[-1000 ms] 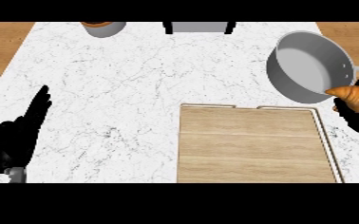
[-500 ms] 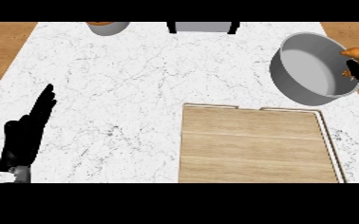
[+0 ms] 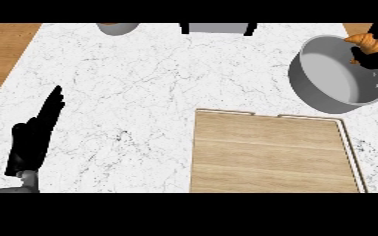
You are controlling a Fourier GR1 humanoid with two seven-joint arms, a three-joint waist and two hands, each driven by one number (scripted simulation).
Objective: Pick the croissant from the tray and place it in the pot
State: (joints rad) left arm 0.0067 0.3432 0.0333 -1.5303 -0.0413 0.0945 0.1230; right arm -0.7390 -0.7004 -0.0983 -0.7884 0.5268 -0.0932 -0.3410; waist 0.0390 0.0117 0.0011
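**Croissant held over the pot's far rim**

Where the grey pot (image 3: 336, 75) sits at the right side of the table (image 3: 148, 90), the croissant (image 3: 362, 40) hangs just above its upper right rim, golden brown and partly cut off by the view's right edge. The right robot hand (image 3: 365, 57) shows only as dark parts under and above the croissant, curled against it and holding it; the rest of that hand lies outside the view. The pot's pale inside is bare where it can be seen.

Just below the pot lies the wooden tray (image 3: 269, 152), with a thin light rim and nothing on its boards. Its upper right corner comes close to the pot's wall without touching it.

The left robot hand (image 3: 33, 137) rests well apart at the lower left of the table, its fingers straight and together, pointing up the view, holding nothing.

At the table's far edge stand a grey bowl (image 3: 117, 28) with something orange inside and a grey box with dark ends (image 3: 218, 28), both cut off by the top of the view.
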